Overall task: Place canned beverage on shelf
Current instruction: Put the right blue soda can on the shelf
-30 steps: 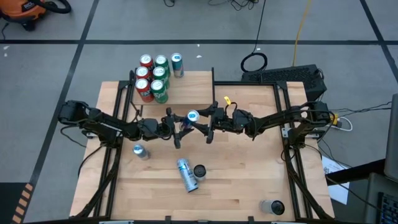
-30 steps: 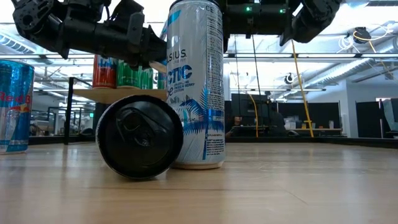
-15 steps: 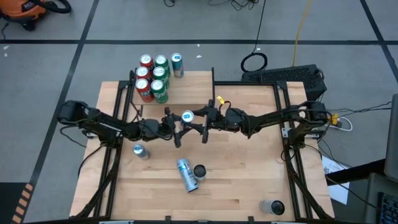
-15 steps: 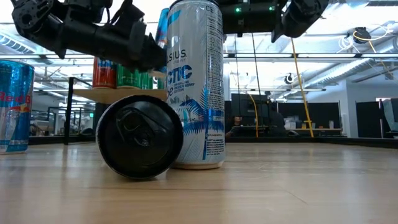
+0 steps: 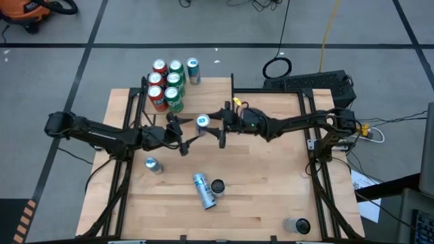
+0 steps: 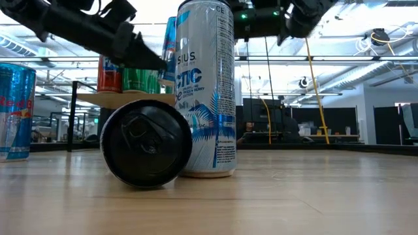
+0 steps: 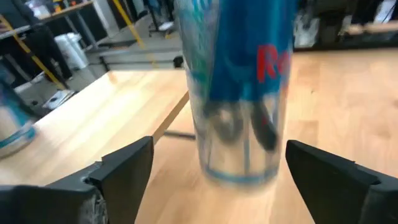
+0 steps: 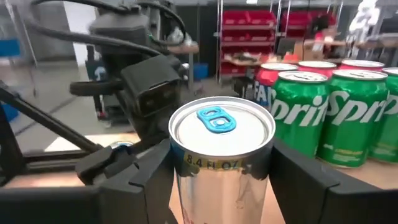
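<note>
the right gripper is clamped on an upright red bull can, stretched toward the shelf edge. the left gripper, fingers spread, sits just beside it. the right wrist view alone shows sprite cans close behind.

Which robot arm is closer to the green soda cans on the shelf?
Left. The left tool sits just below the green Sprite cans; the right tool, gripping the blue-and-silver can, lies farther right.
</note>
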